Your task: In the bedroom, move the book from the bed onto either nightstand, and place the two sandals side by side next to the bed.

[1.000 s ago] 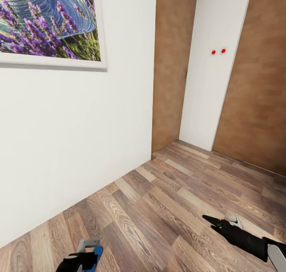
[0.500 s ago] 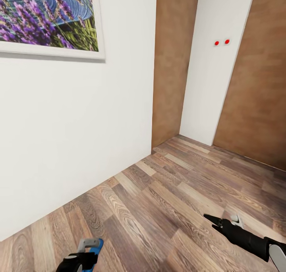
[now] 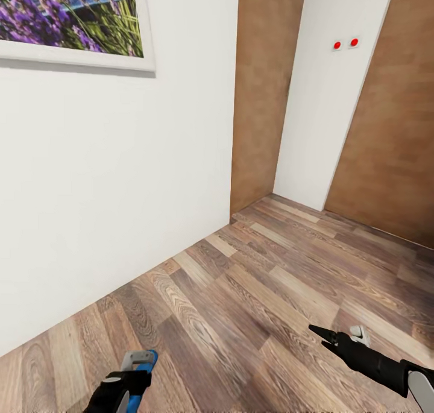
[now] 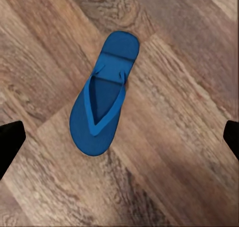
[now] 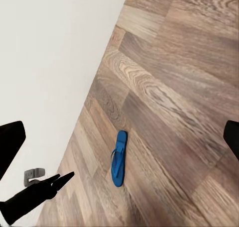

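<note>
Blue sandal [image 4: 105, 98]: flat on the wood-plank floor [image 4: 179, 137], directly under the left claw [image 3: 137, 365], untouched.
Left claw: fingers spread wide, holding nothing.
Long axis: runs aslant to the line between the fingertips.
Right claw [image 3: 345, 337]: apart, empty, well off to the side; left arm nearer.
Wall [image 3: 120, 178]: near the sandal.

bright blue sandal [image 4: 102, 105] on brown wood-grain plank floor [image 3: 253, 292]; white wall [image 3: 120, 178].

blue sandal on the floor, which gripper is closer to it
Left. The left gripper hangs right over the sandal; the right gripper is off across the wood floor.
</note>
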### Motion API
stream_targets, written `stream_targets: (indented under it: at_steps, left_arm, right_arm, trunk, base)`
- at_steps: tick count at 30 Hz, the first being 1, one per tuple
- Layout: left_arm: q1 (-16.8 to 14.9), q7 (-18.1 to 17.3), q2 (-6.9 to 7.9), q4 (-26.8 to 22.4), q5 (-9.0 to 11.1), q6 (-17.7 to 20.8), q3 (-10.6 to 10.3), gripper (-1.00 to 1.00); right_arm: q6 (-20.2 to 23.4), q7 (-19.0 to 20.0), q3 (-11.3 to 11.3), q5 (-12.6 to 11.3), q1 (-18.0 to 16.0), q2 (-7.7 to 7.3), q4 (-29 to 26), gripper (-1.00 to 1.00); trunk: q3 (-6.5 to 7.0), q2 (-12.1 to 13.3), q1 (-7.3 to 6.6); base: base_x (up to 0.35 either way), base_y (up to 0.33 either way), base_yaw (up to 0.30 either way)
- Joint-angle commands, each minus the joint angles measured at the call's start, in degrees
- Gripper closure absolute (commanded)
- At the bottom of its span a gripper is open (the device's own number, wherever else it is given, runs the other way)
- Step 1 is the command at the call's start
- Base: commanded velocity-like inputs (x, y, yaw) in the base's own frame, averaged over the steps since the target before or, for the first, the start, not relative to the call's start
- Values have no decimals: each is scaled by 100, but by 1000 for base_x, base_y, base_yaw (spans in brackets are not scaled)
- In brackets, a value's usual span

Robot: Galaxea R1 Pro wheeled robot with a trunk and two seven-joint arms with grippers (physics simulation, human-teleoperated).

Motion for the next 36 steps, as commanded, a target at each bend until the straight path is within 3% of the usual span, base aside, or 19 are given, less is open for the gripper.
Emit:
stream_targets:
  at_steps: [1,10,27,32,36]
  left_arm:
    - [-37,27,-13,-70,-25,37,10,-100]
    - [-510,118,-150,-524,-410,88,-3,-100]
    - [-570,104,-96,-425,-474,37,-2,-100]
    - [-570,102,-93,-235,-773,-126,5,-100]
    - [-571,100,-99,-135,-1182,-370,6,-100]
  right_arm:
    - [34,14,-8,-5,-4,0,0,-100]
    - [34,11,-2,-3,-4,6,-1,-100]
    - [28,5,13,4,-4,7,8,-100]
    - [27,5,15,4,-4,7,8,-100]
    - [26,5,12,4,-4,7,8,-100]
  trunk:
    - [-29,-4,1]
    - [-228,-16,24]
    - [-605,-39,68]
    - [-715,-45,81]
    - [-804,-51,91]
  base:
    - [0,0,0]
    - [0,0,0]
    - [0,0,0]
    - [0,0,0]
    - [0,0,0]
